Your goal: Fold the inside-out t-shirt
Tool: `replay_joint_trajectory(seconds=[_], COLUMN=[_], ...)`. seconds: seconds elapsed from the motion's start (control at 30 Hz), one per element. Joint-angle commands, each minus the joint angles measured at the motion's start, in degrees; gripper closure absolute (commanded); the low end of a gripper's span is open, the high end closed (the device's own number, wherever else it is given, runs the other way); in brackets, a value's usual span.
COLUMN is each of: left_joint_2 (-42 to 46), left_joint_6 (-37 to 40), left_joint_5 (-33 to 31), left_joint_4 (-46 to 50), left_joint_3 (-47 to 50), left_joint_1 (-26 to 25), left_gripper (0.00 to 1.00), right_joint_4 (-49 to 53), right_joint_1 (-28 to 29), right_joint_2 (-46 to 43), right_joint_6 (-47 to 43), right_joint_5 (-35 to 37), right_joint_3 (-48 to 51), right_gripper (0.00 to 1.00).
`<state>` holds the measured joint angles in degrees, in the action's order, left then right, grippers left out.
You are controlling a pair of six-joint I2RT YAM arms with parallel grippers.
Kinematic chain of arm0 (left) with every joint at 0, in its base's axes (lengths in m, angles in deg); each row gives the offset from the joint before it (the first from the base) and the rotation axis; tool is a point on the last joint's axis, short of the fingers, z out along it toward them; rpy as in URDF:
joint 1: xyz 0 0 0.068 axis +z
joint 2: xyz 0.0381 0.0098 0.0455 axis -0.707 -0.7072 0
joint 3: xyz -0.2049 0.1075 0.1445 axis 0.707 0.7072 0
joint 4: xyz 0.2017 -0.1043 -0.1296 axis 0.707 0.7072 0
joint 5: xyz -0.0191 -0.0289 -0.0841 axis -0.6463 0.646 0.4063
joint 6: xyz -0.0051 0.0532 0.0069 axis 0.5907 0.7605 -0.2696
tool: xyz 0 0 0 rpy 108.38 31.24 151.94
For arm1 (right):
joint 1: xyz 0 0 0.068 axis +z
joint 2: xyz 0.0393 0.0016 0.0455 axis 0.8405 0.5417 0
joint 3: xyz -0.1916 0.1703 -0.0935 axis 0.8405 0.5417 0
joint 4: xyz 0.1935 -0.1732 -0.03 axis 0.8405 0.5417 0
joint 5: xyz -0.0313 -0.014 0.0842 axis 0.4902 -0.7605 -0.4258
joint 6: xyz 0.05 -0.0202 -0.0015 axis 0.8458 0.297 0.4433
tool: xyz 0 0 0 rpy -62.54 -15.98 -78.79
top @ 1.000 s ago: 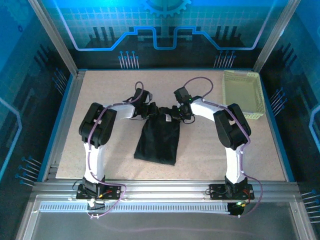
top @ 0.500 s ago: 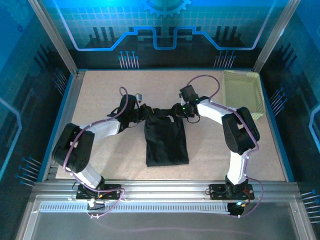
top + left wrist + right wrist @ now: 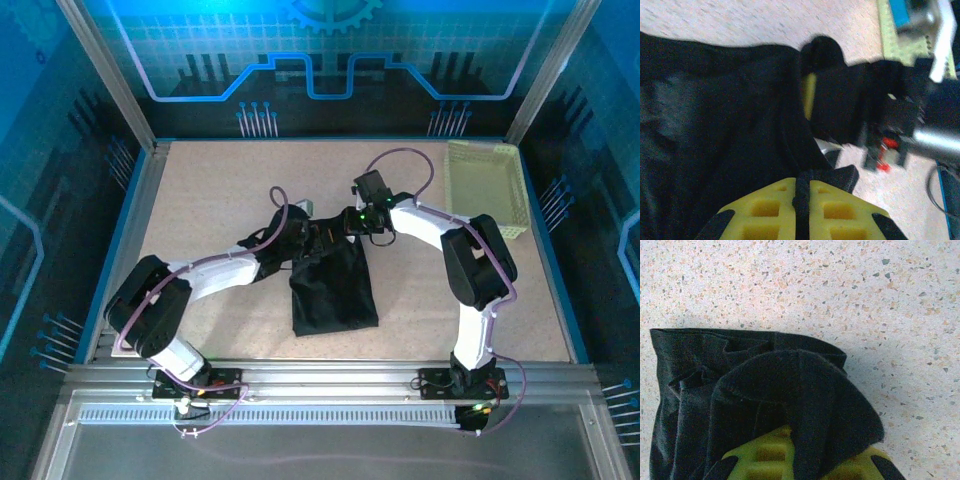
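The inside-out t-shirt (image 3: 335, 290) is clamped at its far edge by both grippers. The left gripper (image 3: 801, 186) is closed on a narrow fold of the black cloth, which is pinched between its two yellow pads (image 3: 840, 210). The right gripper (image 3: 792, 442) is likewise closed on the cloth: a thick, rolled edge is draped over its yellow-green pads (image 3: 765, 454) and is held between them.

In the left wrist view, the right gripper is seen just beyond the gathered cloth, wrapped in black fabric, with a corner of the basket (image 3: 890, 37) behind it.

In the top external view, both grippers are positioned close together, well to the left of the basket and roughly level with its near end. The left arm is bent in from the side away from the basket; the right arm is arched between the basket and the garment.

The t-shirt is gathered into a narrow, roughly rectangular bundle. Its held edge is located left of the basket; the rest is laid out on the speckled table (image 3: 200, 190), left of the basket and nearer the arm bases than the basket's near end. The basket is kept apart from the garment and from both grippers.
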<state>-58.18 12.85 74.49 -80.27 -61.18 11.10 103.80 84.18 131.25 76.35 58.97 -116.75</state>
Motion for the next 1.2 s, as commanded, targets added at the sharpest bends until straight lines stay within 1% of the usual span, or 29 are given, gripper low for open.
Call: replay_joint_trajectory(seconds=[0.0,0.07,0.13,0.3,0.4,0.43,0.5,0.67,0.73,0.83,0.97,1.1,1.17], left_joint_2=[-3.1,-5.8,-9.0,-15.4,-17.9,-18.6,-19.3,-18.8,-18.1,-17.6,-18.1,-18.4,-18.1], left_joint_6=[0.5,1.1,2.2,3.6,3.5,3.4,4.1,7.7,8.9,10.1,10.4,10.2,10.1], left_joint_5=[0.0,2.8,5.2,7.7,8.5,8.1,6.8,-0.5,-2.7,-5.5,-7.6,-7.9,-8.4], left_joint_4=[-0.4,-1.2,-0.1,0.8,-1.3,-1.1,0.0,8.8,11.0,13.7,15.8,15.9,15.7], left_joint_3=[-1.2,-2.9,-5.7,-10.2,-10.7,-11.0,-11.5,-14.1,-14.6,-15.2,-15.9,-15.9,-15.7], left_joint_1=[6.1,9.0,10.7,11.5,11.5,11.5,11.5,11.5,11.4,11.3,11.2,11.1,10.8], left_gripper=[1.00,1.00,1.00,1.00,1.00,1.00,0.95,0.84,0.81,0.73,0.66,0.62,0.58], right_joint_4=[-0.3,-0.4,-0.4,-0.3,-0.4,-0.4,-0.4,-0.4,-0.4,-0.5,-0.5,-0.3,-0.3], right_joint_1=[0.4,0.5,0.6,0.6,0.6,0.6,0.7,0.7,0.7,0.7,0.7,0.7,0.8], right_joint_2=[0.5,0.4,0.4,0.1,0.2,0.3,0.2,0.2,0.3,0.4,0.6,0.7,0.7], right_joint_6=[-1.0,-1.1,-1.2,-1.5,-1.5,-1.5,-1.5,-1.6,-1.6,-1.6,-1.5,-1.6,-1.6], right_joint_5=[0.5,0.5,0.6,1.1,1.0,0.9,0.9,0.8,0.7,0.7,0.5,0.4,0.4], right_joint_3=[-1.5,-1.3,-1.1,-0.6,-0.4,-0.3,-0.2,0.0,-0.1,-0.1,-0.3,-0.4,-0.3], right_gripper=[1.00,1.00,1.00,1.00,1.00,1.00,1.00,1.00,1.00,1.00,1.00,1.00,1.00])
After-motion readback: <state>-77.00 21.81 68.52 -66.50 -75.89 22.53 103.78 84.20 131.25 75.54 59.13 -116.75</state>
